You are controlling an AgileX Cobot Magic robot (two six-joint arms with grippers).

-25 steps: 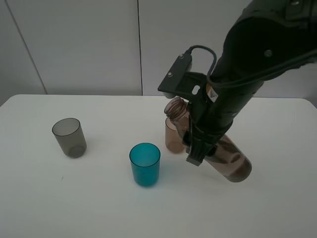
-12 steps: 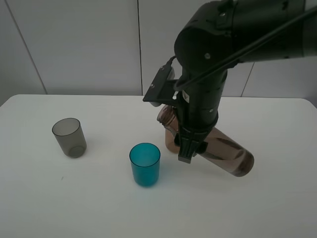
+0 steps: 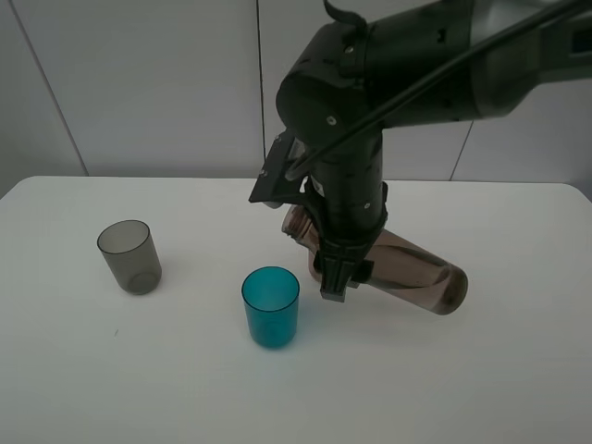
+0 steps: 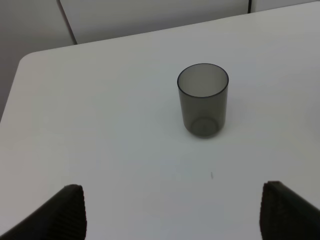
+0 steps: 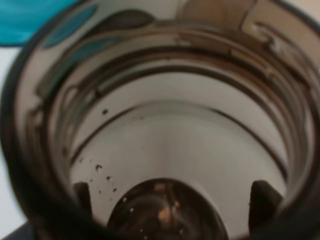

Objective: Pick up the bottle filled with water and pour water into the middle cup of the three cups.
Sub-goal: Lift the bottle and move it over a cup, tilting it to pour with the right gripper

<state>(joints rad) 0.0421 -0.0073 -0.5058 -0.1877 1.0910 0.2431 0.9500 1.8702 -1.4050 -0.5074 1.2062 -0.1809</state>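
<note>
My right gripper [image 3: 344,264] is shut on the smoky brown bottle [image 3: 416,271] and holds it tilted steeply, almost on its side. The neck [image 3: 296,222] points left, above and to the right of the teal-blue middle cup [image 3: 271,307]. No water is seen leaving the neck. The right wrist view looks straight through the bottle [image 5: 165,150], with a strip of the teal cup [image 5: 30,20] at its edge. The smoky grey cup [image 3: 129,256] stands at the left; it also shows in the left wrist view [image 4: 203,106]. The brownish-pink cup is hidden behind my arm. My left gripper [image 4: 172,212] is open and empty.
The white table [image 3: 111,388] runs to a back edge against a pale panelled wall [image 3: 139,83]. My right arm [image 3: 370,83] reaches in from the upper right and hangs over the table's middle.
My right arm has swung left with the bottle. The bottle has tipped further toward horizontal and its neck has moved closer to the teal cup.
</note>
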